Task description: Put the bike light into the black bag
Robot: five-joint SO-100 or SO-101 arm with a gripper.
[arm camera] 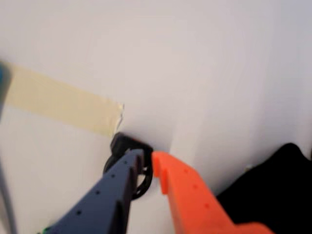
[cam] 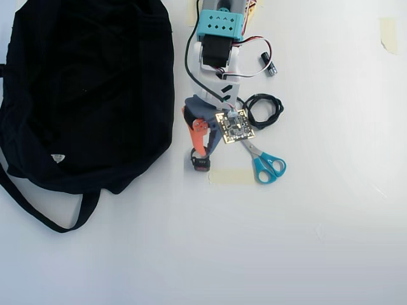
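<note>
Two-fingered gripper [arm camera: 148, 168] in mismatched plastic: one finger dark navy blue [arm camera: 109, 192], dotted with small round holes along its flat face, the other bright orange [arm camera: 187, 195] with a notched tip and similar pinprick holes. Seen from overhead, capped by a teal block [cam: 219, 25] perforated with two rows of holes. Below that, white printed segments [cam: 219, 76] marked with black slanted slots. Draped with a black cable [cam: 189, 60] down one side and thin red, white and black wires (looped loosely) on the other. Fitted near the wrist with a small bare circuit board [cam: 234, 126], gold-edged and dark.
</note>
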